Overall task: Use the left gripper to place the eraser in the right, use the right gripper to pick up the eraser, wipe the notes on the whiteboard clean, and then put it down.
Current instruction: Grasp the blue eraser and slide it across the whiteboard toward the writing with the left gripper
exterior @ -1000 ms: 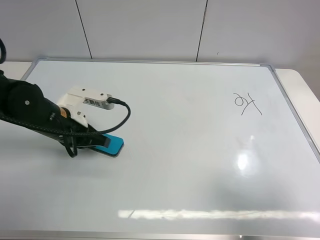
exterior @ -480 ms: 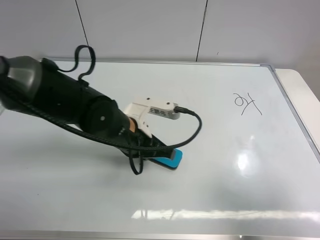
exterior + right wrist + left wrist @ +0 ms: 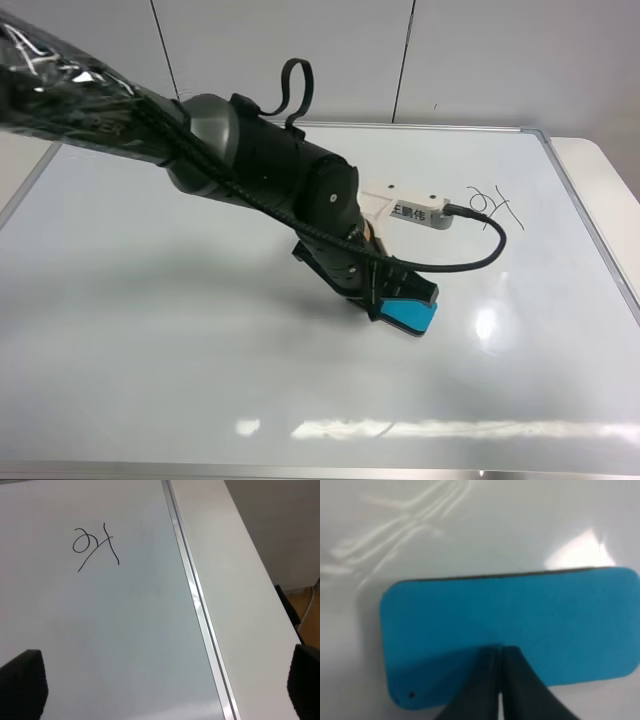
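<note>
Whiteboard: glossy, silver-framed, fills most of the high view
Left gripper: reaches past the board's middle, fingers pinched narrow on one long edge of the eraser
Eraser: teal pad at 4 o'clock from the board's centre, low over the surface; contact cannot be told
Notes: black scribble at 1 o'clock from the eraser, well apart
Right gripper: fingers spread wide, holding nothing, above the board's framed edge
</note>
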